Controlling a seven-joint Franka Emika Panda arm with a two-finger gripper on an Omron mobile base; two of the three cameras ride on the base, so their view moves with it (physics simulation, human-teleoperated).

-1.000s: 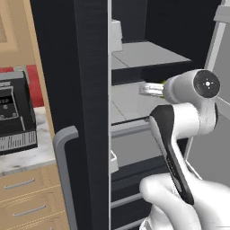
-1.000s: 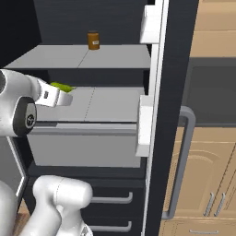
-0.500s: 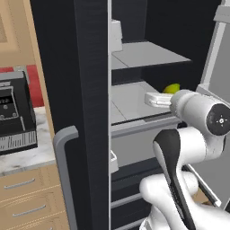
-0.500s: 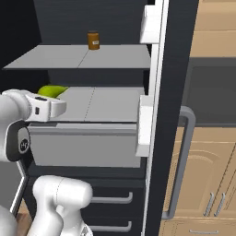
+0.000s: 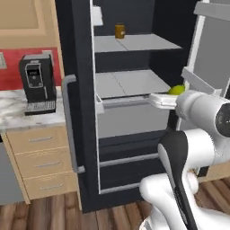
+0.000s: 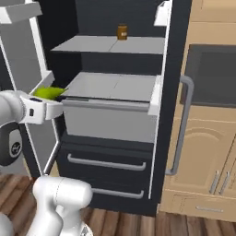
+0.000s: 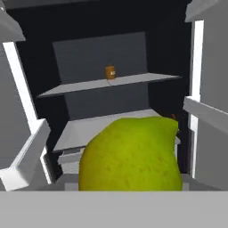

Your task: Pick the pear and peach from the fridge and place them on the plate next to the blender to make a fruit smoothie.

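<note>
Holding the pear point(image 7: 131, 153), a lumpy, matte yellow-green fruit, the end effector point(image 5: 173, 96) is clamped on it just outside the open black fridge point(image 5: 81, 90), level with the smooth grey middle shelf point(image 6: 115, 85). A small orange-brown jar point(image 5: 119, 31) stands on the upper shelf.

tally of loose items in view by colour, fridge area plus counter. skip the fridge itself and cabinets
Yellow-green: 1, the pear, at the gripper in front of the open fridge.
Orange-brown: 1, a jar on the upper shelf.
Black: 1, a coffee machine on the counter.
Total: 3. No peach can be made out.
</note>
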